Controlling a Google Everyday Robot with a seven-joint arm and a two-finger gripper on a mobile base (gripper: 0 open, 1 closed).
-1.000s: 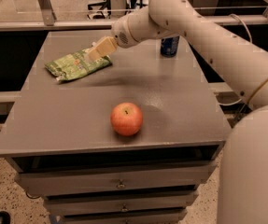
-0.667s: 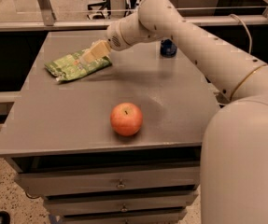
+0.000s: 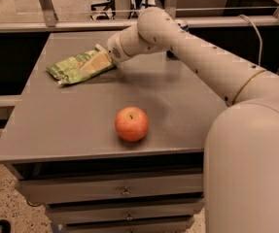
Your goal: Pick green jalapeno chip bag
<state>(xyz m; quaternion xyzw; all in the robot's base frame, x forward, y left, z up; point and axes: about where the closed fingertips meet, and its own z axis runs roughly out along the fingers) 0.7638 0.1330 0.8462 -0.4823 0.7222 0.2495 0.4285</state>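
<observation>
The gripper (image 3: 96, 63) sits on the right end of the chip bag (image 3: 71, 68), far left on the table (image 3: 56, 130) (clamped or not, I cannot tell), so a shallow hold on slick foil could slip when lifted.

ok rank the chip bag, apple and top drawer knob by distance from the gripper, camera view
From the gripper, at the back left of the table:
1. green jalapeno chip bag, right at it, back left.
2. apple, front middle.
3. top drawer knob, below the front edge.
</observation>
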